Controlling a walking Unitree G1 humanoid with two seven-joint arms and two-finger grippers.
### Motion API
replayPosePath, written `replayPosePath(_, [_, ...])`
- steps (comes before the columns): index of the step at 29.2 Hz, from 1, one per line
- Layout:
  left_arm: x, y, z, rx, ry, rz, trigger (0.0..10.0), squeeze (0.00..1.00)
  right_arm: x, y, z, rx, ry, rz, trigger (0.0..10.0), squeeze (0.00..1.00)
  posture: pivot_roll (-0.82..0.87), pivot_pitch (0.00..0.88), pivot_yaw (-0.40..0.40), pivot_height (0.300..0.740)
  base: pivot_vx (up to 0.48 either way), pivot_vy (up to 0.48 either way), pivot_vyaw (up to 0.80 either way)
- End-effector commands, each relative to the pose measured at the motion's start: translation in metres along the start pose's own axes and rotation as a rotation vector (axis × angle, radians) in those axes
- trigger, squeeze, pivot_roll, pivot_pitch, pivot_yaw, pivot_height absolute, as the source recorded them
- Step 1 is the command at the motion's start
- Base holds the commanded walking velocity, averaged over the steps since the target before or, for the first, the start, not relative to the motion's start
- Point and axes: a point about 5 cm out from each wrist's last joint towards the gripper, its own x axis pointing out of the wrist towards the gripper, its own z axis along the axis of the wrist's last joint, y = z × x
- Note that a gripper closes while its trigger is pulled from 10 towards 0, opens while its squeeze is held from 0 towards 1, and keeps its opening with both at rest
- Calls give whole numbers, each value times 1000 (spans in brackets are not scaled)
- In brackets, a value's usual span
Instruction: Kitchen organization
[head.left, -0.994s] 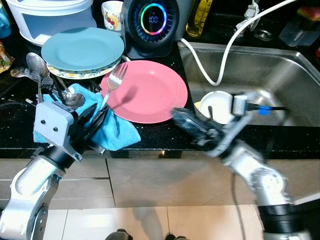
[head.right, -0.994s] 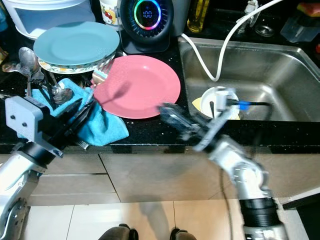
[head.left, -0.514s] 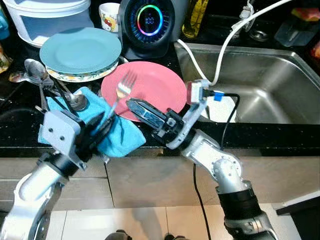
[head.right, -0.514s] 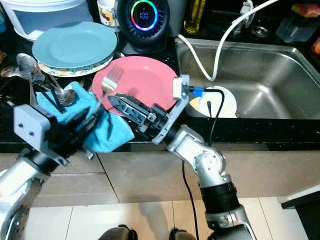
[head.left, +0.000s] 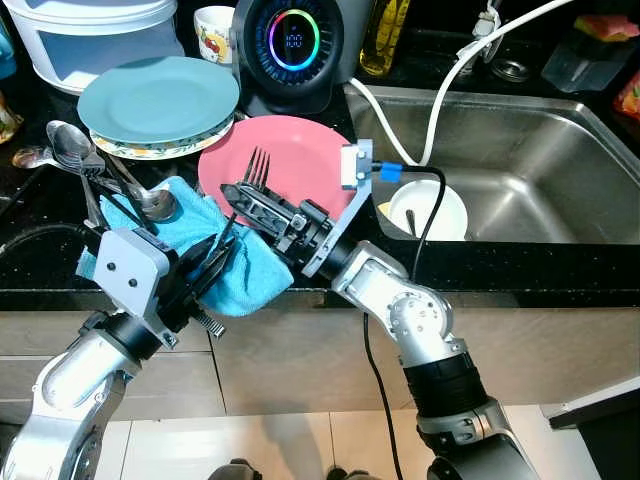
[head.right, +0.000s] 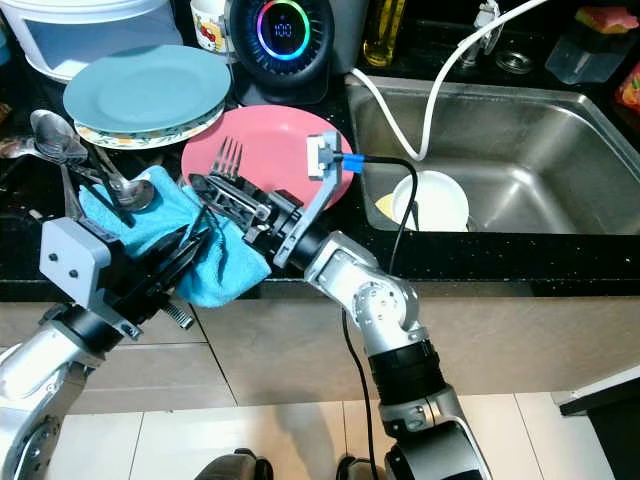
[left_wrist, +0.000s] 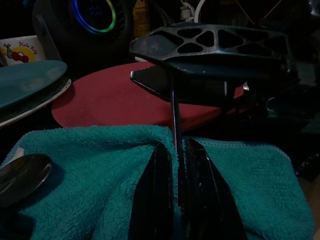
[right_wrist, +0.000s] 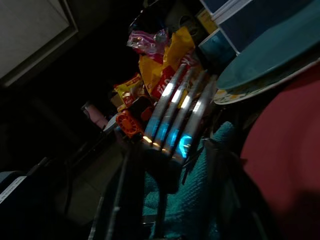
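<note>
The left arm is bent up from below the surface edge, and the left claw (head.left: 215, 262) is closed on the handle of the fork (head.left: 250, 180), which is held upright over the teal towel (head.left: 200, 255). The right arm is stretched across toward the left, and the right claw (head.left: 245, 197) is placed around the fork just under its tines; its fingers seem slightly apart, but this is hard to judge. The towel lies at the front edge of the black surface (head.left: 330, 285), beside the pink plate (head.left: 300, 160). Free room is seen in the sink (head.left: 540, 160). Compared with one second ago, the right arm has been swung over from the sink side to the fork.
</note>
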Motion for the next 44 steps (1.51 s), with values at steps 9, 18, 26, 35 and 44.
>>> replayPosePath(9, [-2, -3, -8, -20, 47, -20, 10000, 0, -5, -5, 5, 11, -40, -25, 0, 0, 148, 158, -94, 740, 0, 0, 0])
replayPosePath(18, [-3, 9, -8, -108, 15, 64, 10000, 1000, -6, -11, 7, 7, -51, -63, 0, 0, 145, 152, -95, 740, 0, 0, 0])
replayPosePath(26, [-9, 17, 11, -215, -114, 98, 10000, 1000, -9, -11, 23, 100, -165, -42, 0, 0, 153, 150, -95, 740, 0, 0, 0])
replayPosePath(35, [-30, -8, 36, -481, -191, -246, 10000, 0, -22, -22, 74, 179, -465, -94, 0, 0, 160, 152, -87, 740, 0, 0, 0])
replayPosePath(44, [-31, -20, 47, -529, -203, -358, 10000, 0, -34, -38, 105, 172, -585, -213, 0, 0, 166, 147, -88, 740, 0, 0, 0])
